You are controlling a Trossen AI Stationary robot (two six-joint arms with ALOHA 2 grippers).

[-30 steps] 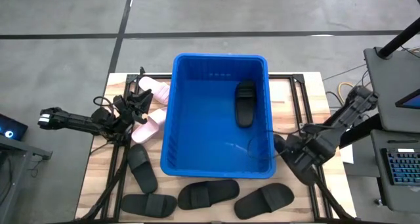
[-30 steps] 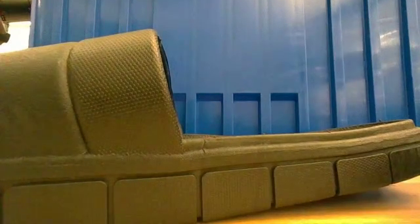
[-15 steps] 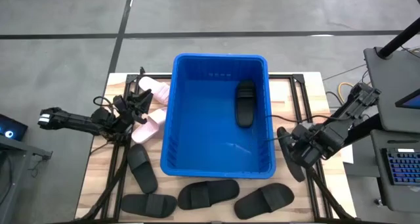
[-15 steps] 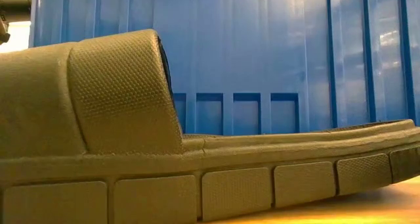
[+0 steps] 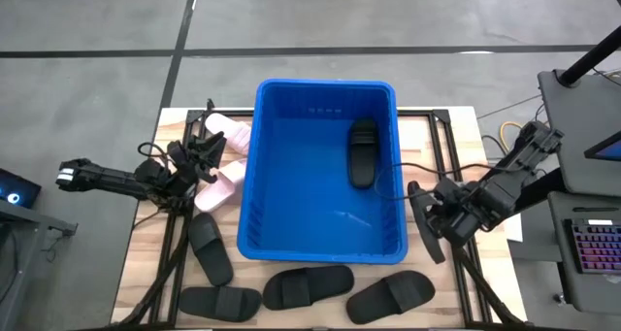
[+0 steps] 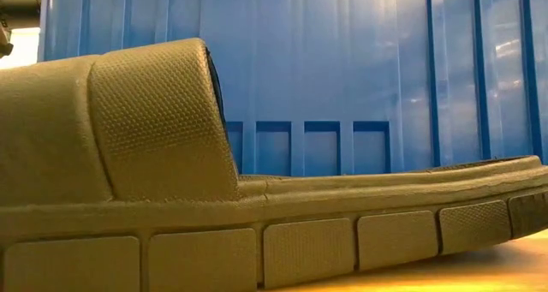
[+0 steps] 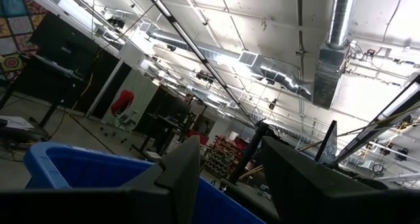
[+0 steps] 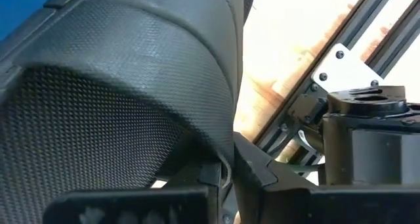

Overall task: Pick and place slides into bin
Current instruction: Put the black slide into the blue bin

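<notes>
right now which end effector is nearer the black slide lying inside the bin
Right. The right end effector, shut on a black slide of its own, sits just outside the blue bin's right wall, near the black slide inside. The left end effector is beyond the opposite wall, by the pink slides.

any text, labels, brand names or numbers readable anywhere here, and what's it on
None can be read.
Blue bin: faint raised marks inside its far wall, too small to read.
Black slides, e.g. the one in the right gripper: only dotted texture, no brand.
Keyboard at the right edge: keys too small to read.
</notes>
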